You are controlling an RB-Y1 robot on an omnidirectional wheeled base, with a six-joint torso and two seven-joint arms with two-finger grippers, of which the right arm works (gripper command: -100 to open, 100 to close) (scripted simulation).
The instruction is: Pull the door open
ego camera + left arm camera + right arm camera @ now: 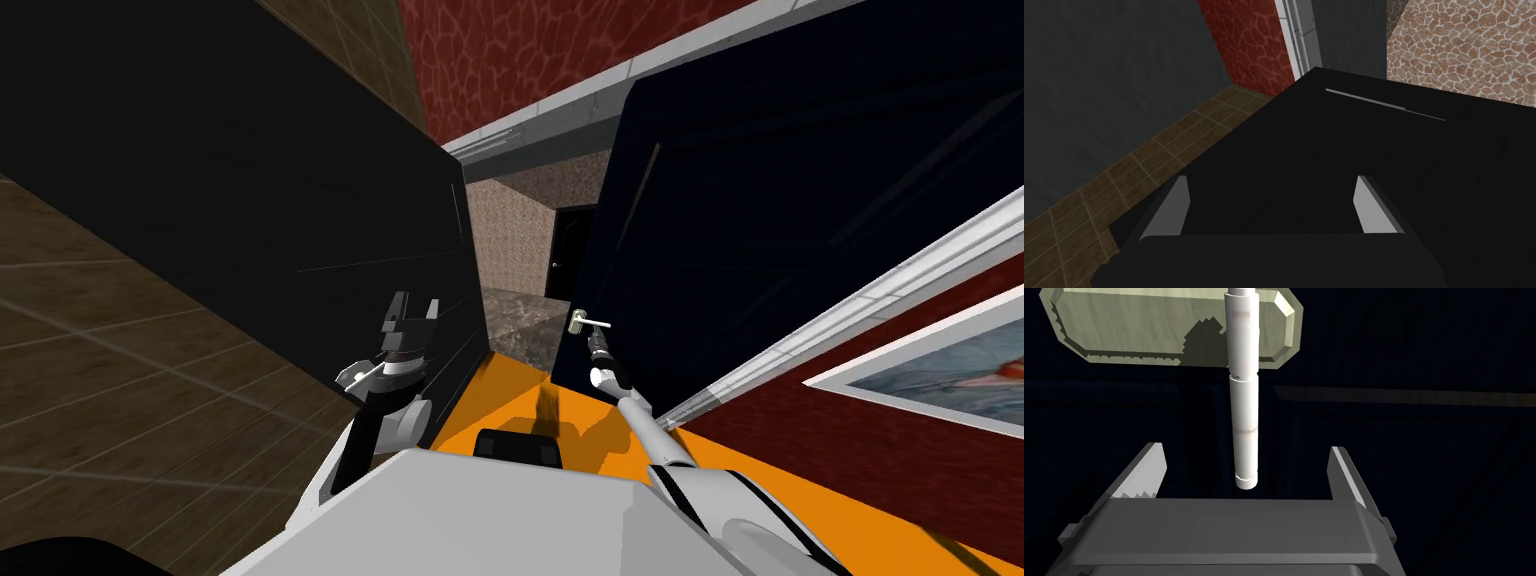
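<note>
Right end effector (1247, 449) is spread wide, white lever handle (1245, 423) sits in its gap, touching neither side, dark door (1424, 463) right behind. Risk imo: pull w/o clamping first and the lever just slips out.

place: home hallway | cues: dark door (790, 200), framed picture (940, 378) (red wall (520, 50))

- right arm (668, 462): slim white tube, black stripes toward the shoulder, rounded white wrist joint
- left arm (385, 420): white shells over black joints
- right gripper (1246, 455): grey boxy body, two thin light grey blades
- left gripper (1272, 205): dark box, light grey blades
</note>
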